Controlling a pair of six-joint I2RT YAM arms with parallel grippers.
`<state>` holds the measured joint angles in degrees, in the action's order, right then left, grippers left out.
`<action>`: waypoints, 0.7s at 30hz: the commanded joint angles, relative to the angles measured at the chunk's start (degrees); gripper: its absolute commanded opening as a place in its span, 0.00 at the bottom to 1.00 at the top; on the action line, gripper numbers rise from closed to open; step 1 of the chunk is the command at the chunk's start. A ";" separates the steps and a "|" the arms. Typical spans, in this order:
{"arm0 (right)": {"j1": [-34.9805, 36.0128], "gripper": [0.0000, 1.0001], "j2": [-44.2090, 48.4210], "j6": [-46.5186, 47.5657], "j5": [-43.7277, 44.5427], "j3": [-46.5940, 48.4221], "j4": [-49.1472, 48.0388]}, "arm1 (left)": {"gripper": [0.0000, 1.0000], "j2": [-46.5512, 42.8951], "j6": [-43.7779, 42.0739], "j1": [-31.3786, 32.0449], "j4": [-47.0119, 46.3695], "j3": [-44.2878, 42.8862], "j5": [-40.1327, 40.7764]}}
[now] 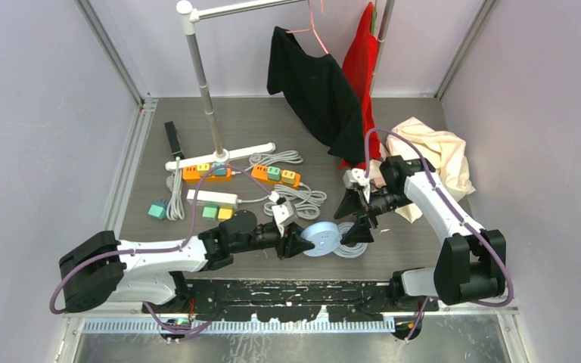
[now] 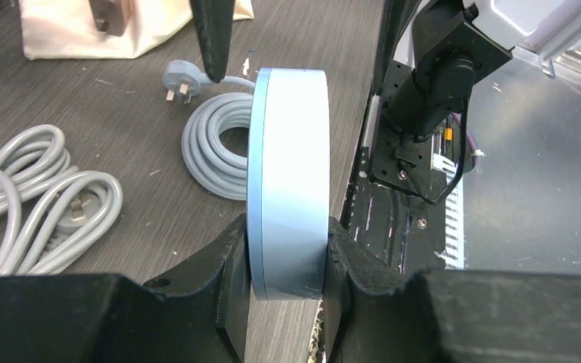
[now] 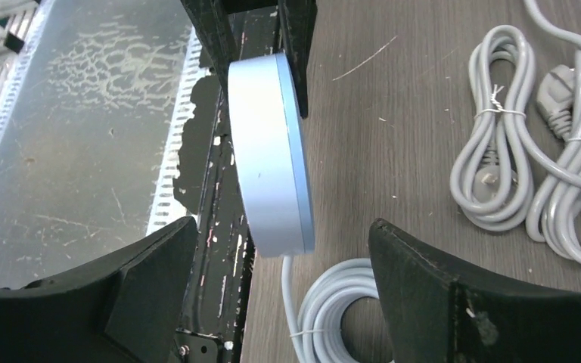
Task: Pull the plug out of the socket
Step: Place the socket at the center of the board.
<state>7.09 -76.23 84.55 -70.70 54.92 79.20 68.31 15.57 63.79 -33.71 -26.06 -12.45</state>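
Now left gripper (image 2: 287, 253) clamps round blue socket hub (image 2: 287, 151); right gripper (image 3: 281, 227) spread open beside hub; grey plug (image 2: 178, 78) near hub.

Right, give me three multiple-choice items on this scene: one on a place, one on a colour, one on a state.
1. The coiled grey cable lies: A on the table beside the disc; B on top of the disc; C wound around the disc.
2. The disc is: A orange; B light blue; C red.
3. The right hand is: A open; B shut on the disc; C shut on the cable.
Answers: A, the coil rests flat on the wood next to the upright disc; B, its rim and face are pale blue; A, its fingers stand wide apart, gripping nothing.
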 commanded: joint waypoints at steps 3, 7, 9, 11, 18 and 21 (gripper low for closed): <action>8.13 0.85 5.29 -20.14 6.31 -2.72 -18.75 | 0.00 1.32 -2.20 0.46 -5.67 -5.04 -4.96; 11.86 0.71 7.77 -28.76 9.85 -5.76 -27.94 | 0.00 1.86 -2.07 0.44 -5.73 -5.49 -5.24; 11.96 0.52 7.40 -27.84 9.64 -5.01 -26.81 | 0.00 1.91 -1.65 0.47 -5.87 -5.56 -4.76; 11.96 0.30 6.87 -25.49 9.53 -3.60 -24.32 | 0.00 1.79 -0.59 0.50 -5.75 -5.22 -3.36; 9.86 0.04 5.99 -19.46 19.36 1.97 -13.35 | 0.62 -7.52 3.76 0.46 -2.53 -0.87 10.27; 4.85 0.03 4.55 -17.95 21.38 6.44 -5.65 | 0.76 -15.22 4.46 0.37 4.60 0.68 14.97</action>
<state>16.97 -70.65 63.99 -54.74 54.30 64.40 63.18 18.13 64.14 -31.75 -26.41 -6.37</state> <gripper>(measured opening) 0.403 0.692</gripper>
